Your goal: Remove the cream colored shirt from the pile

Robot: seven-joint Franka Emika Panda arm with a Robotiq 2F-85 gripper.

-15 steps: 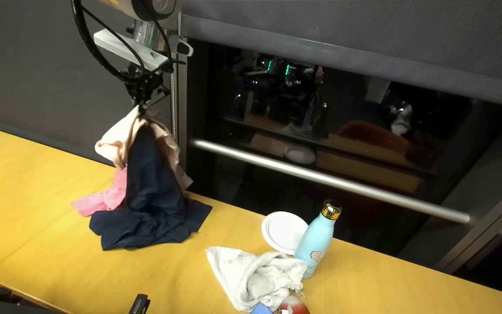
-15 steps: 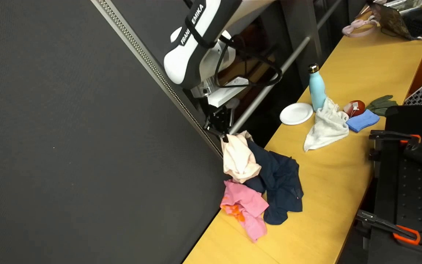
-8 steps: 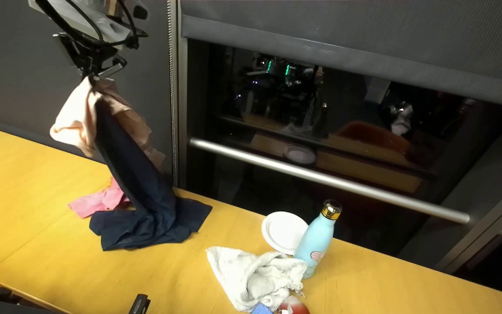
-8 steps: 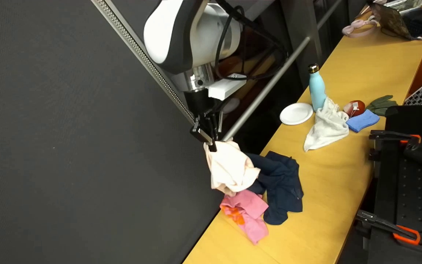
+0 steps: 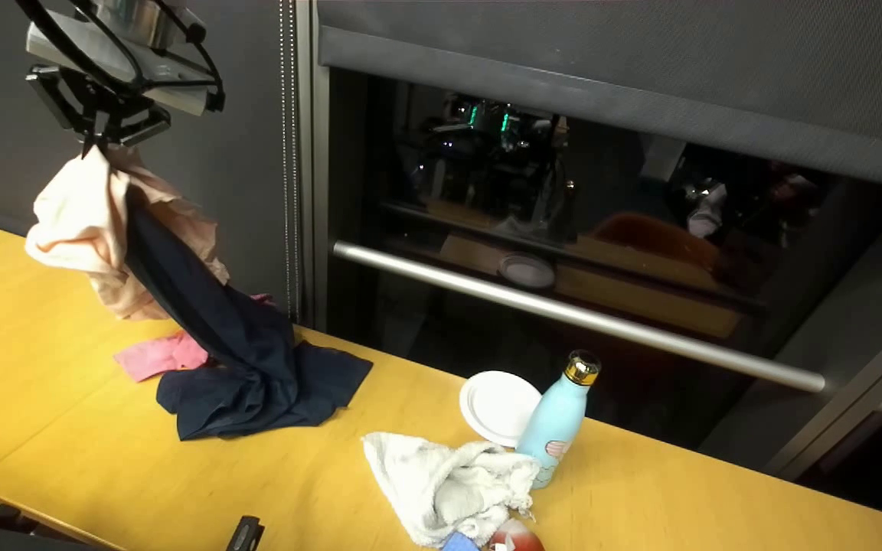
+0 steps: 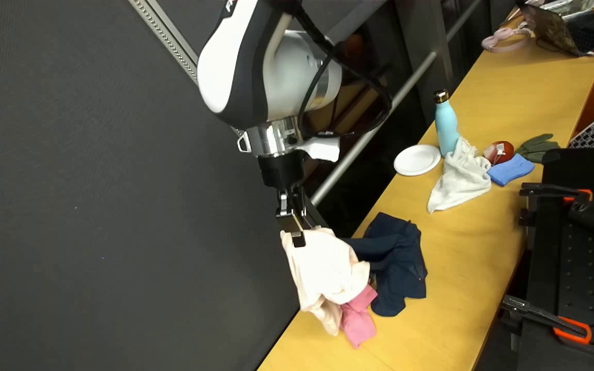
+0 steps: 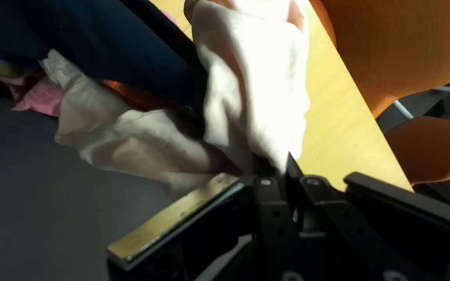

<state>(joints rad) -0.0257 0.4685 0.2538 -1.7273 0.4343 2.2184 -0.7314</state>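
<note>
My gripper [image 5: 94, 145] is shut on the cream shirt [image 5: 81, 222] and holds it above the table. In an exterior view the shirt [image 6: 328, 268] hangs from the fingertips in loose folds. In the wrist view the shirt [image 7: 264, 78] runs down from the closed gripper [image 7: 277, 166]. A navy garment [image 5: 249, 398] lies on the table, with one part stretched up into the cream folds. I cannot tell whether the fingers pinch the navy cloth too. A pink cloth [image 6: 359, 322] lies on the table, partly hidden behind the cream shirt and navy garment.
A white towel [image 5: 449, 482], a white plate [image 5: 498, 405] and a light blue bottle [image 5: 556, 425] stand along the yellow table [image 5: 640, 490]. A blue cloth [image 6: 510, 170] and a red round item [image 6: 498, 152] lie near the towel. A dark blind [image 6: 121, 206] borders the table.
My gripper has carried the cream shirt along the table, away from the bottle and plate. The navy part is drawn along at a slant while its lower part stays put. The pink cloth has shifted slightly.
</note>
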